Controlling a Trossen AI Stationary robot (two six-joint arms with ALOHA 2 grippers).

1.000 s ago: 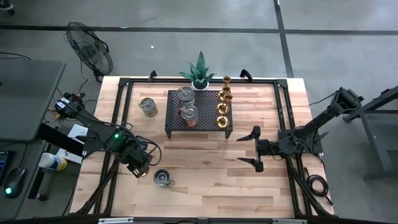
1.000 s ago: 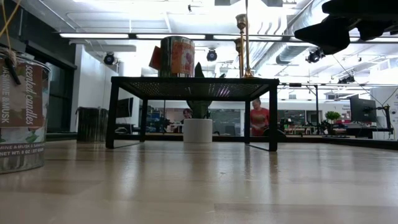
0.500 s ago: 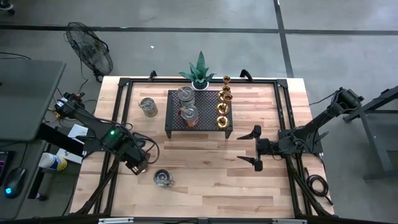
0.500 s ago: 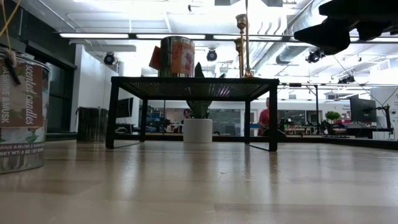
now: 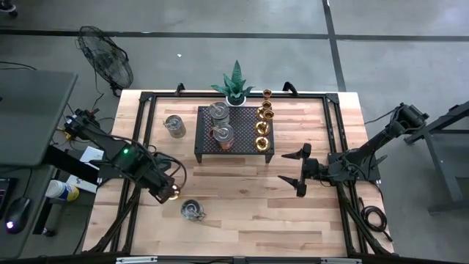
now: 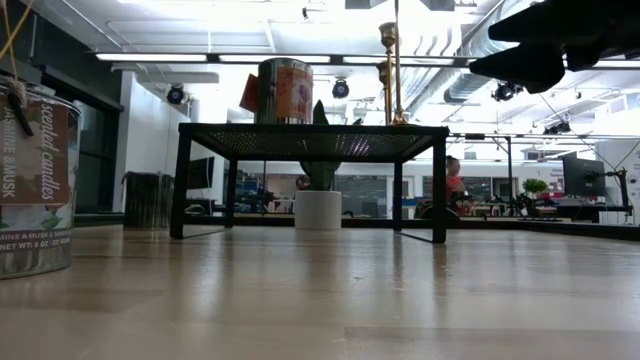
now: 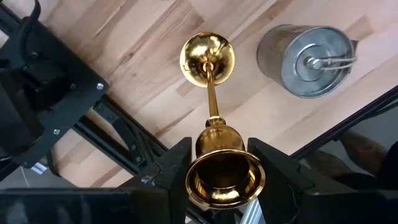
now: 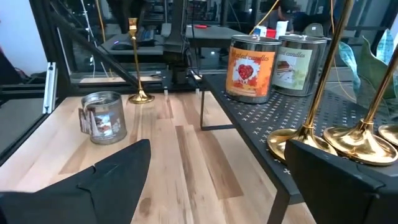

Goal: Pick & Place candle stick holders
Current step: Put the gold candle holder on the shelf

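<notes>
The left gripper (image 7: 217, 163) is clamped on the cup of a brass candlestick holder (image 7: 211, 112), whose round base hangs clear of the wooden table (image 5: 242, 213) directly below it. A lidded candle tin (image 7: 309, 59) sits just beside. The right gripper (image 5: 300, 170) hangs wide and empty just short of the black rack (image 5: 209, 147), where three brass holders (image 5: 262, 128) still wait. Beyond lies a bright workshop.

Left arm reaches in from 9 o'clock, left gripper (image 5: 170, 192) low over the table's 8 o'clock area, jaws clamped on a brass candle stick holder (image 7: 214, 134) at its cup end. Right arm comes from 3 o'clock, right gripper (image 5: 300, 169) near centre-right, fingers spread wide, empty.
</notes>
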